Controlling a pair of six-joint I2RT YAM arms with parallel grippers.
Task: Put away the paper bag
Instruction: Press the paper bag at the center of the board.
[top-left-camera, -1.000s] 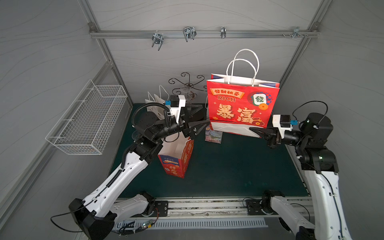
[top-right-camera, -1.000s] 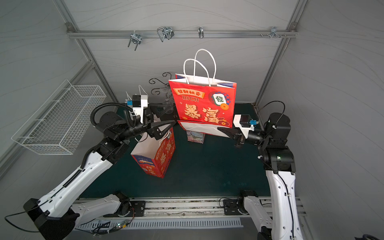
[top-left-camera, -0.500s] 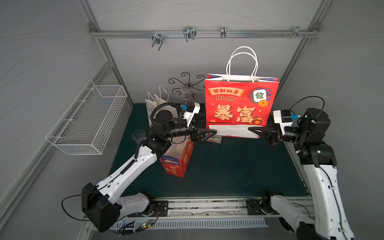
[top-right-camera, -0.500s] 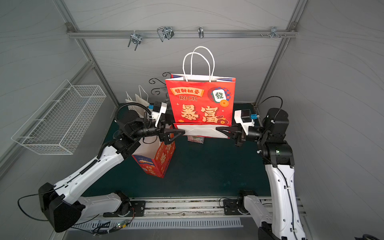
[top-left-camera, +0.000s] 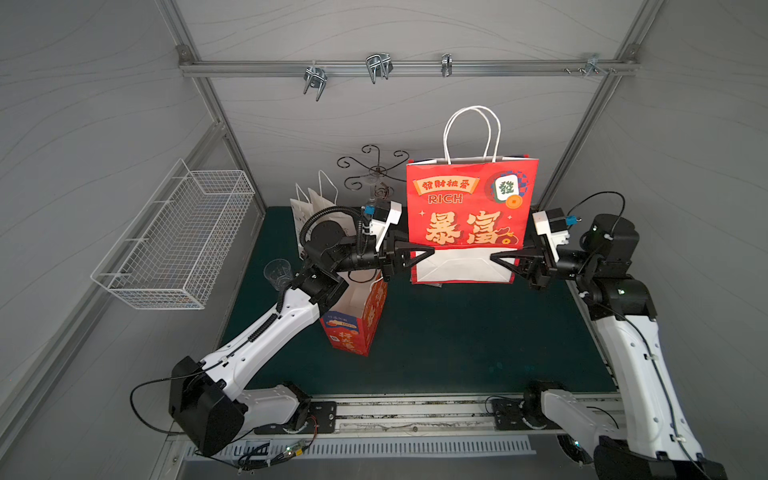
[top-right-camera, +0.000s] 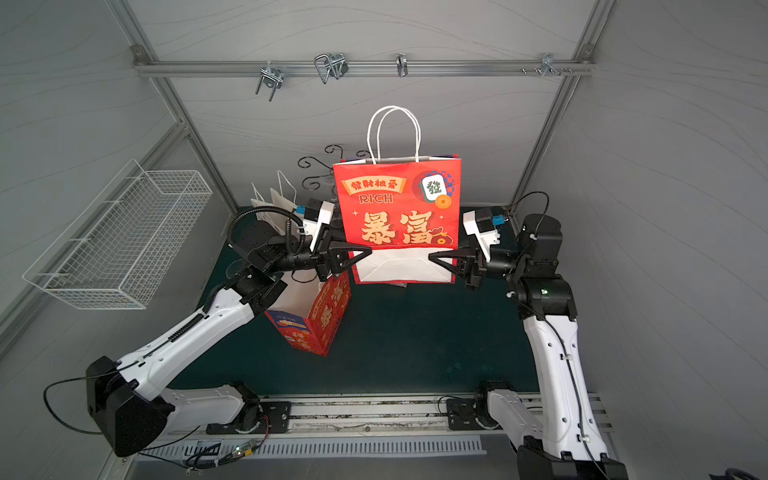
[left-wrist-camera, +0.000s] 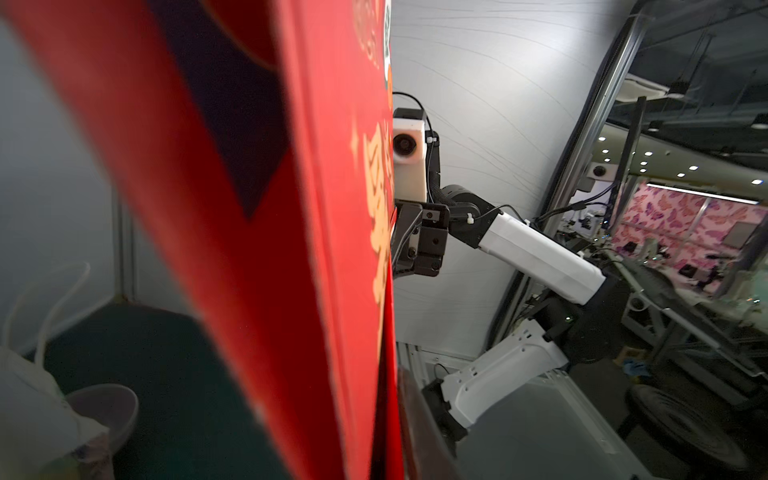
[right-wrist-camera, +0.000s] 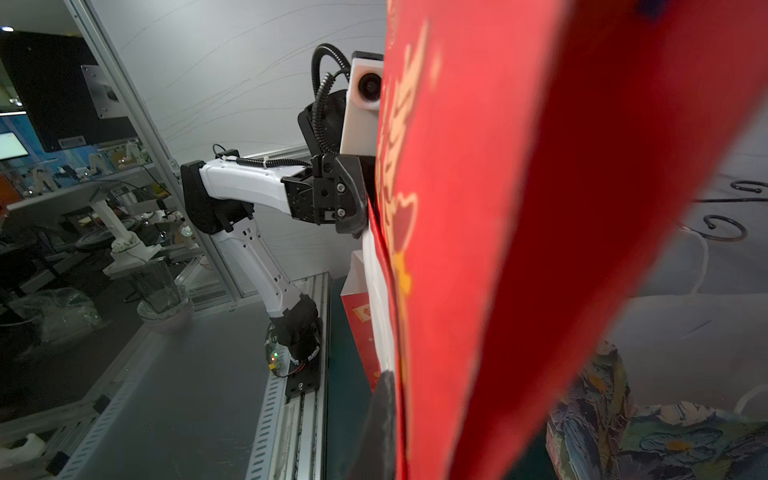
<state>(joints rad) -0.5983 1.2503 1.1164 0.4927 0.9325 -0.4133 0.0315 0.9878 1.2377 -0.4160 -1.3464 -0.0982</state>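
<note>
A large red paper bag with white rope handles and gold lettering hangs upright, flattened, over the green mat in both top views. Its white folded bottom faces the camera. My left gripper is closing on the bag's lower left edge. My right gripper is shut on the lower right edge. The left wrist view shows the red paper bag up close. The right wrist view shows the paper bag pinched in the right gripper.
A smaller open red bag stands under my left arm. White bags and a black scrolled stand are at the back. A clear cup stands at the mat's left edge. A wire basket hangs on the left wall; hooks hang on the top rail.
My left gripper moved right to the bag's left edge and is closing on it. The bag shifted slightly left and now hangs squarer between both grippers.
</note>
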